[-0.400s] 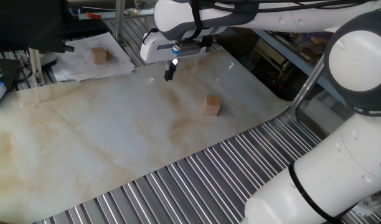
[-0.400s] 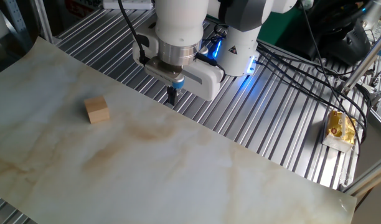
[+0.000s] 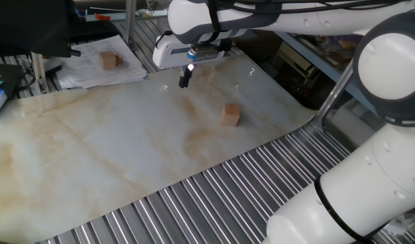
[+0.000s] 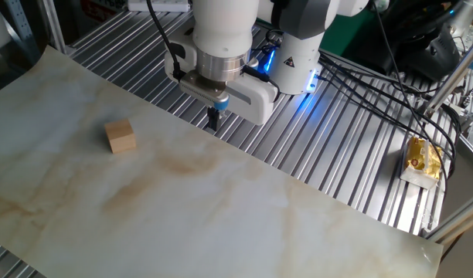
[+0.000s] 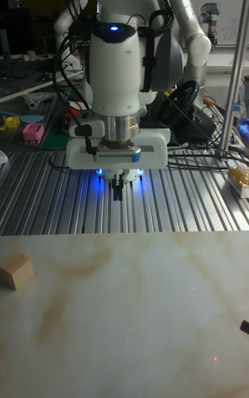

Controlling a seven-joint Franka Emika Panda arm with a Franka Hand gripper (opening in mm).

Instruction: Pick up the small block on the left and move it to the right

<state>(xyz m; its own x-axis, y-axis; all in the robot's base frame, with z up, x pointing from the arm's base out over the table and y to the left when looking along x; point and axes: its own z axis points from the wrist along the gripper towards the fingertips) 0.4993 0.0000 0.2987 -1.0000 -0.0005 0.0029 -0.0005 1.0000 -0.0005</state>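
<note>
On the left part of the marbled sheet [image 5: 138, 315], in the tall fixed view, the small block [image 5: 15, 270] lies flat, close to the left border of the picture. In the other fixed view the same small block [image 4: 120, 136] rests alone on the sheet, well apart from the gripper [image 4: 214, 117], which hangs above the far edge of the sheet, near the ribbed metal table [image 4: 329, 154]. The two fingers look pressed together with nothing between them, so the jaws seem closed and empty.

The block is a cube, so I see no long axis. It sits on one face, and its vertical edges are turned a little against the edges of the sheet.

What could go wrong: if the fingers go down while closed, they may hit the top of the cube and push it away. If the jaws are not turned to match its rotated sides, they may grip on corners, and the cube may twist or slip out.

Further left in one fixed view, a darker cube [image 3: 110, 60] lies on papers [image 3: 99, 71] beyond the sheet; it could be mistaken for the target.
</note>
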